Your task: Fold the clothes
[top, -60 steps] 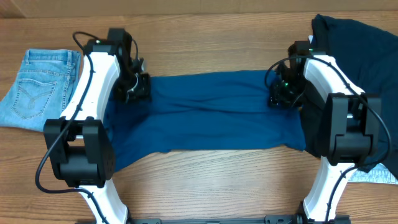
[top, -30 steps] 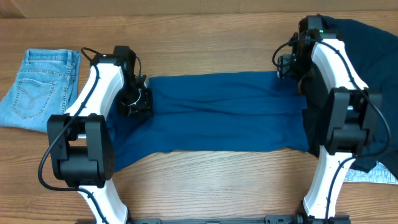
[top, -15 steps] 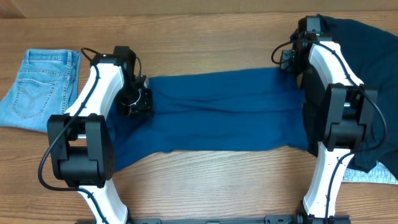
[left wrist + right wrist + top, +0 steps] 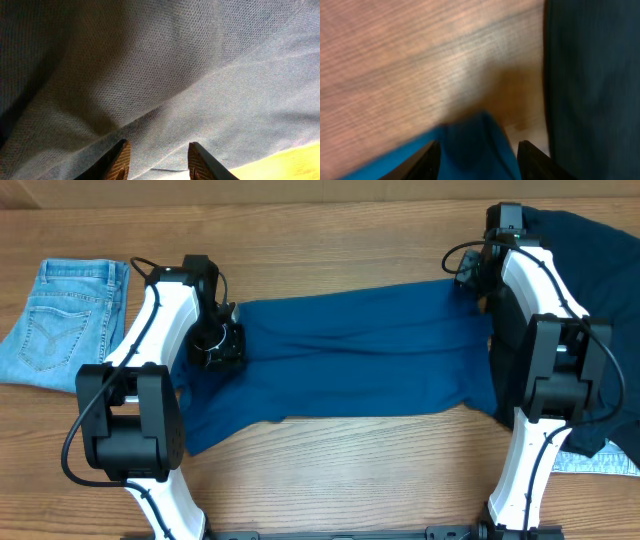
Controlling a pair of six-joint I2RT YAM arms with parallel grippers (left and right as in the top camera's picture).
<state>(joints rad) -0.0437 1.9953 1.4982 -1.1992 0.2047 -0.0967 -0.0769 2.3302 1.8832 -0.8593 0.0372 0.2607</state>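
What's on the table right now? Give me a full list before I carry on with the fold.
blue top: one, mid-blue, spread across the middle of the table, between the two arms.
jeans: one pair, light-blue denim, far left, beyond the left arm.
navy garment: one, dark navy, far right at the back, partly behind the right arm.
pale cloth: one, light blue-grey, front right; what it is cannot be told.
table: one, brown wood grain.
left arm: one, white and black, over the blue top's left end.
right arm: one, white and black, at its back-right corner.
left gripper: fingers apart, over blue fabric.
right gripper: fingers apart, blue cloth between them.
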